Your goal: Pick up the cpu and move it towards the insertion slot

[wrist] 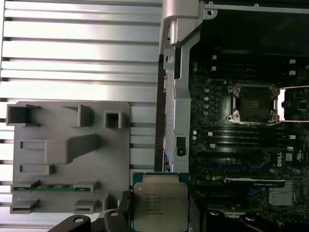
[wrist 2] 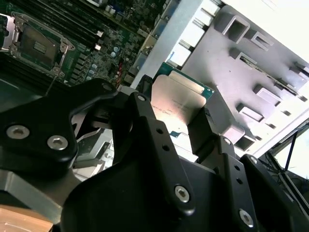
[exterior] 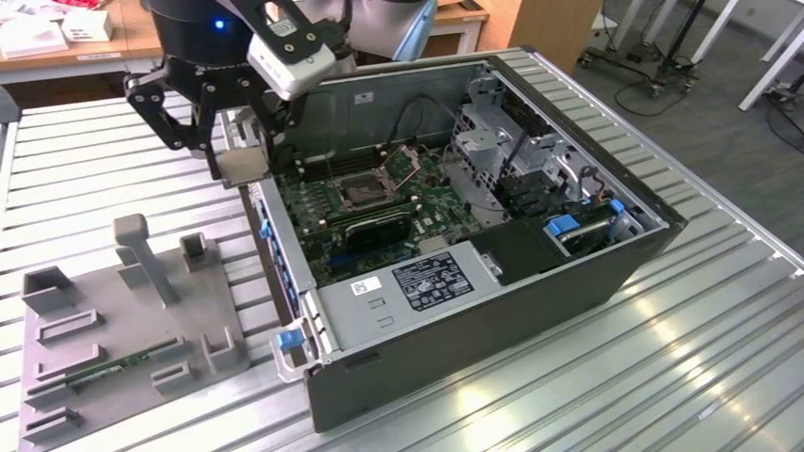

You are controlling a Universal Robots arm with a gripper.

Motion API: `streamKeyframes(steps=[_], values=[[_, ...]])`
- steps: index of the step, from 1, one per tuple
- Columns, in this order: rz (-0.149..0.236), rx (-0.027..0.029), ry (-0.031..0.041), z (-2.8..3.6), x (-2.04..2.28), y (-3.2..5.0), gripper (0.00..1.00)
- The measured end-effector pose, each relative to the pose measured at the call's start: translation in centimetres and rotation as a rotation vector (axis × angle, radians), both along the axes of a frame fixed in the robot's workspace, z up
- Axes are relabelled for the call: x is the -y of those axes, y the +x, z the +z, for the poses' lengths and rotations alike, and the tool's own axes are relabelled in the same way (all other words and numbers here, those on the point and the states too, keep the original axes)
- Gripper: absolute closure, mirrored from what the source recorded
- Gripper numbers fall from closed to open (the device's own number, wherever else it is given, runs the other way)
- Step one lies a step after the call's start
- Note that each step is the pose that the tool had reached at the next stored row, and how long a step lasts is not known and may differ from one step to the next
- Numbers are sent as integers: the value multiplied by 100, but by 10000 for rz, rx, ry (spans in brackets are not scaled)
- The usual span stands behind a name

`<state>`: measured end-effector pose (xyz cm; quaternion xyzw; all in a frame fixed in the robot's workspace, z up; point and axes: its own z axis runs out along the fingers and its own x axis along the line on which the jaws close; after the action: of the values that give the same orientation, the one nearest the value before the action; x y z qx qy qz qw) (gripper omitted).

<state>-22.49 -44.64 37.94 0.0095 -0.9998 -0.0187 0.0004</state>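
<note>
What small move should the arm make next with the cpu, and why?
Probably carry the cpu sideways across the case wall toward the insertion slot, keeping its height. The gripper is shut on the chip, which hangs at the case's edge beside the grey fixture, while the slot lies uncovered further in on the board.

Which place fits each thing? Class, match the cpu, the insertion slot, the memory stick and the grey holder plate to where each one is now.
Things:
1. cpu
2. insertion slot
3. memory stick
4. grey holder plate

Places:
A. on the slatted table, beside the computer case
B. gripped in the tool
C. on the green board inside the computer case
D. lying in the grey holder plate

Pairs: 1-B, 2-C, 3-D, 4-A
</note>
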Motion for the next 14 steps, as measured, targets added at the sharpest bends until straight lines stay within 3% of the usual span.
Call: streamKeyframes(steps=[14], values=[[0, 0, 0, 0, 0, 233, 45]])
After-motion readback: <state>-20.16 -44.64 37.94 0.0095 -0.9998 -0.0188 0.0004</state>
